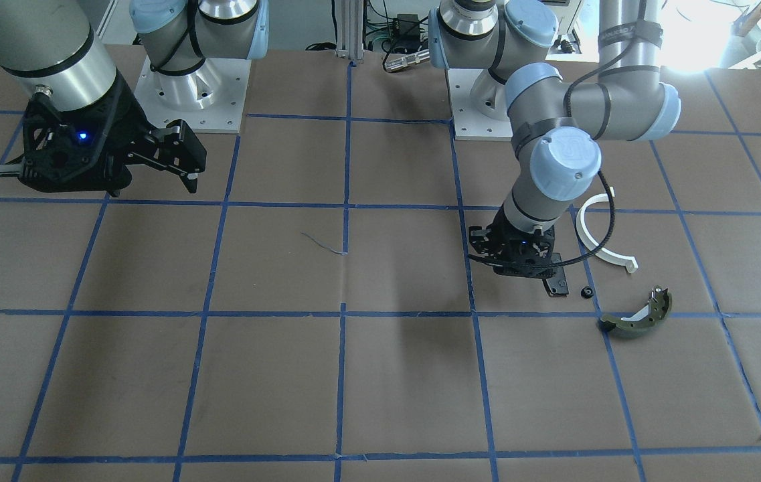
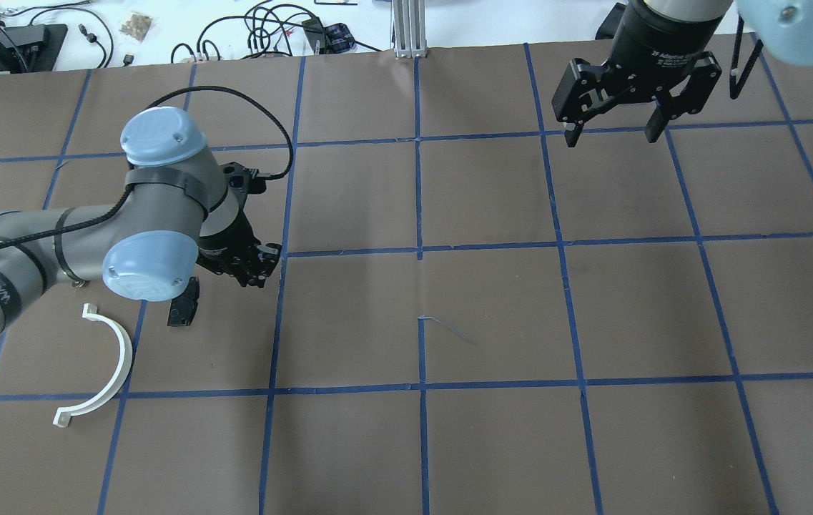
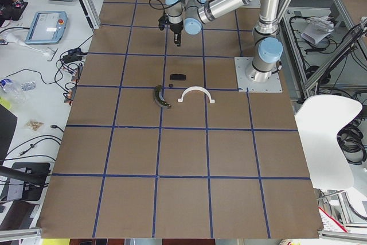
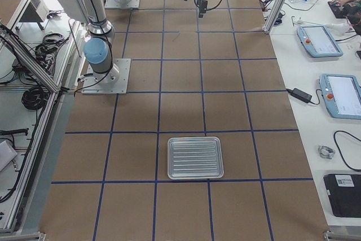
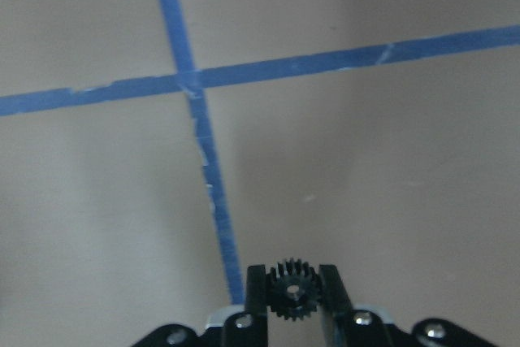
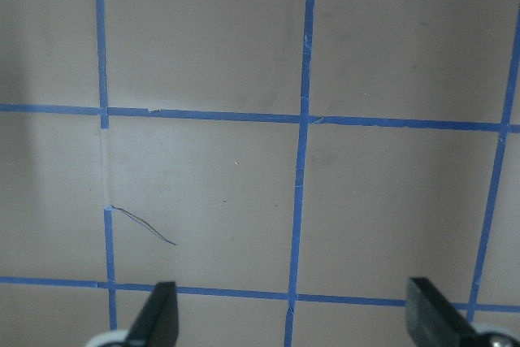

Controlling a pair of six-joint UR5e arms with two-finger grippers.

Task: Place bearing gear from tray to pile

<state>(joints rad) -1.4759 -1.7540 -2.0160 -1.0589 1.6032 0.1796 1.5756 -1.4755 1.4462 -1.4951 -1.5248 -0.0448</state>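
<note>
Low at the centre of the left wrist view, the bearing gear [image 5: 289, 292] is pinched across its teeth by the left gripper [image 5: 292, 278], jaws closed on it above bare bench [image 5: 366, 160]. At centre right of the front-facing view, that gripper hovers near the pile of black pad [image 1: 557, 284], white half-ring [image 1: 581, 226] and olive brake shoe [image 1: 634, 325], so release looks close. At upper right overhead, the right gripper [image 2: 612, 136] hangs with jaws spread, holding nothing, probably parked clear. The tray [image 4: 194, 157] lies well apart.
</note>
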